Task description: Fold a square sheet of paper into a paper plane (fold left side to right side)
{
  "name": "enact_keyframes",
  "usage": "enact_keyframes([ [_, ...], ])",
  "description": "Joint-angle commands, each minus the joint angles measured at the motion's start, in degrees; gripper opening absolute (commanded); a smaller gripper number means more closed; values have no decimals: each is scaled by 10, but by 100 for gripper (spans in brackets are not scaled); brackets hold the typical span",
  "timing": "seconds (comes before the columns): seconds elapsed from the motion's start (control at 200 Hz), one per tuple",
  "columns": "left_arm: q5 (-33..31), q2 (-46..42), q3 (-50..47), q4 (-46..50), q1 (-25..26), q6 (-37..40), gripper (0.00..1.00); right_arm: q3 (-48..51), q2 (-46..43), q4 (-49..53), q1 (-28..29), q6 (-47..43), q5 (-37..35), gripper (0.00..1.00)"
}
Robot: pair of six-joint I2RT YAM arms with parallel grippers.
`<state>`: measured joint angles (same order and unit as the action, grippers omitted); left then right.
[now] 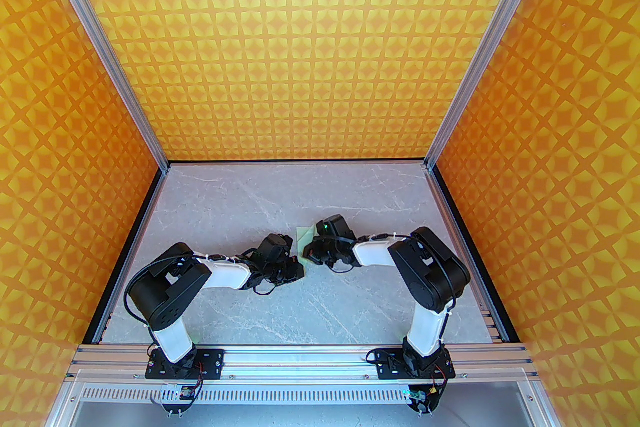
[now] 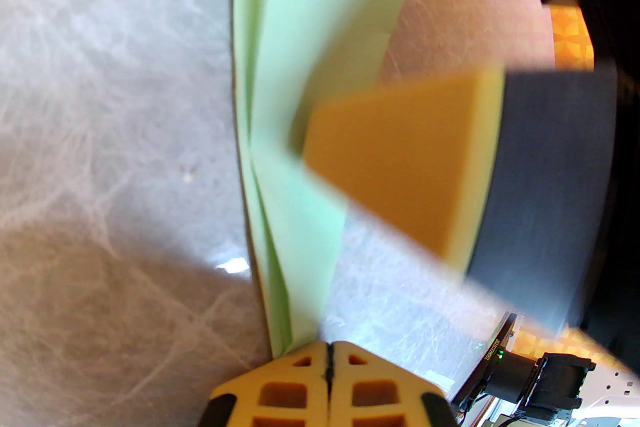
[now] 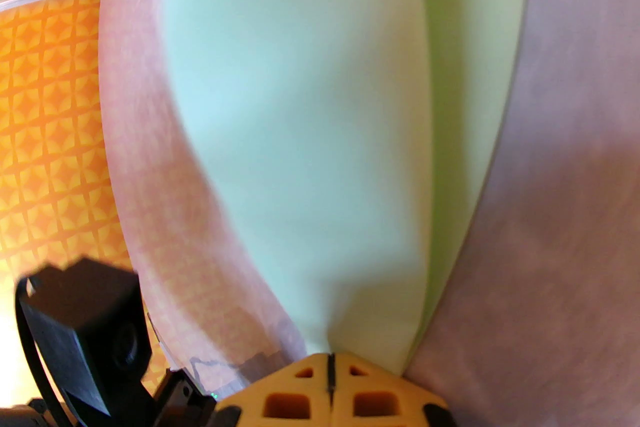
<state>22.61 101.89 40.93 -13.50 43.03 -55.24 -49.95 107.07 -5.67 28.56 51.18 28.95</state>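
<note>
Left gripper [image 2: 328,355]: jaws pressed together, pressing down on one edge of the sheet of paper [image 2: 280,114], whose layered folds run away from its tips.
Right gripper [image 3: 330,360]: jaws pressed together on another edge of the same sheet, which bulges away from it.
Sheet of paper: pale green and doubled over, held between the two grippers at mid-bench.
Bench [image 1: 225,204]: grey with a marble pattern.
Walls [image 1: 320,39]: orange-yellow pattern behind and at both sides.

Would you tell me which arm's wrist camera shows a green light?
The right arm's wrist camera; seen from above, the left arm's camera is plain black.
</note>
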Motion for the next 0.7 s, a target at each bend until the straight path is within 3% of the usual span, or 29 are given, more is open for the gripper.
enact_keyframes([
  [0.0, -9, 41, -35, 102, 6, 4, 0, -20, 26, 47, -24, -31, -43, 0],
  [0.695, -3, 46, -31, 106, 7, 11, 0, -120, 80, 113, -86, -86, -35, 0],
])
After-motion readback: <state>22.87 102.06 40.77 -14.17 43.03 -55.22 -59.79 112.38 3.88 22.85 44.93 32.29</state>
